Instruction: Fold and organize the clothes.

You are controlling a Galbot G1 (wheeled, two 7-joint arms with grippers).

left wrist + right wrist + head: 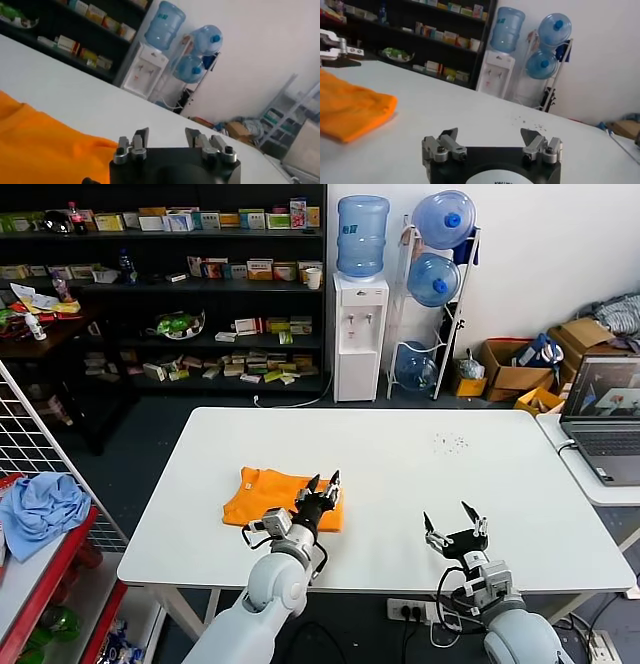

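The orange T-shirt (268, 497) lies folded into a small flat rectangle on the white table (400, 484), left of centre near the front. It also shows in the left wrist view (35, 145) and the right wrist view (350, 110). My left gripper (324, 482) is open and empty, hovering over the shirt's right edge; its open fingers show in the left wrist view (167, 136). My right gripper (454, 524) is open and empty above bare table near the front right, well apart from the shirt; it shows in the right wrist view (492, 135).
A laptop (605, 419) sits on a side table at the right. A wire rack with a light blue cloth (40, 506) stands at the left. Shelves (170, 284), a water dispenser (360, 334) and bottle rack stand behind the table. Small dark specks (450, 443) mark the tabletop.
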